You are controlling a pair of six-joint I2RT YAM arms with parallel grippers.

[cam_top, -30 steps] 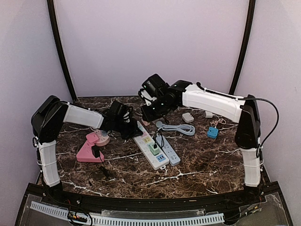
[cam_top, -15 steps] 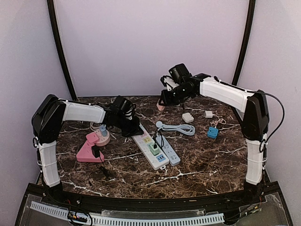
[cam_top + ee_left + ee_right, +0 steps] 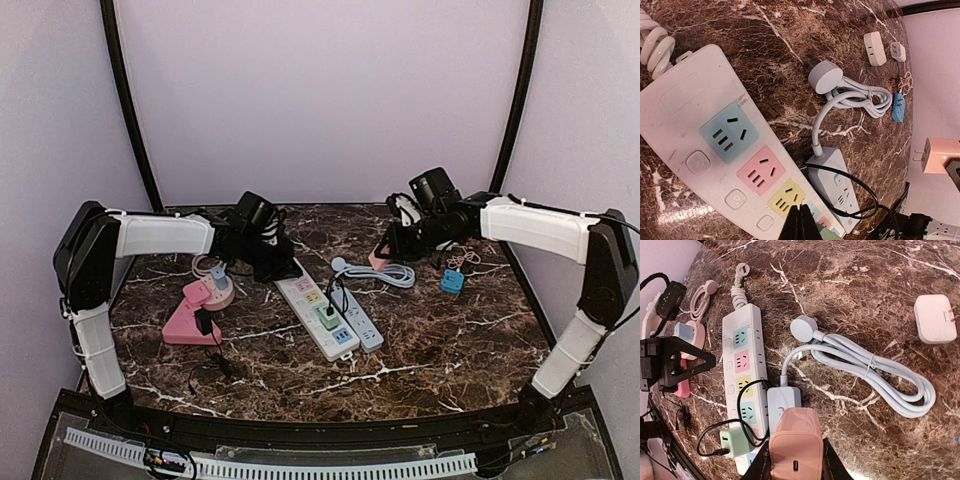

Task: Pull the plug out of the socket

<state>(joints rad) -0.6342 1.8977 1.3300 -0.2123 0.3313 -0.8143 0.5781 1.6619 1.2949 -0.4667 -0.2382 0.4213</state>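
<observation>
My right gripper (image 3: 796,462) is shut on a pink plug (image 3: 796,442), its fingers (image 3: 759,466) on both sides of it. In the top view the pink plug (image 3: 378,258) hangs in my right gripper (image 3: 384,254) over the coiled grey cable (image 3: 385,274), clear of every socket. The white socket strip (image 3: 312,305) with coloured sockets lies mid-table, and a green plug (image 3: 327,317) sits in it. My left gripper (image 3: 801,220) is shut and empty, its tips just above the white strip (image 3: 715,145) by the yellow socket. The top view shows my left gripper (image 3: 274,266) at the strip's far end.
A small grey strip (image 3: 359,323) lies right beside the white one. A pink socket block (image 3: 188,318) with a blue plug (image 3: 218,272) and a black plug (image 3: 205,322) stands at the left. A white charger (image 3: 935,318) and a blue adapter (image 3: 452,281) lie at the right.
My right arm has swung right from over the strip's far end, carrying the pink plug to above the grey cable. The left gripper has lifted off the strip.
</observation>
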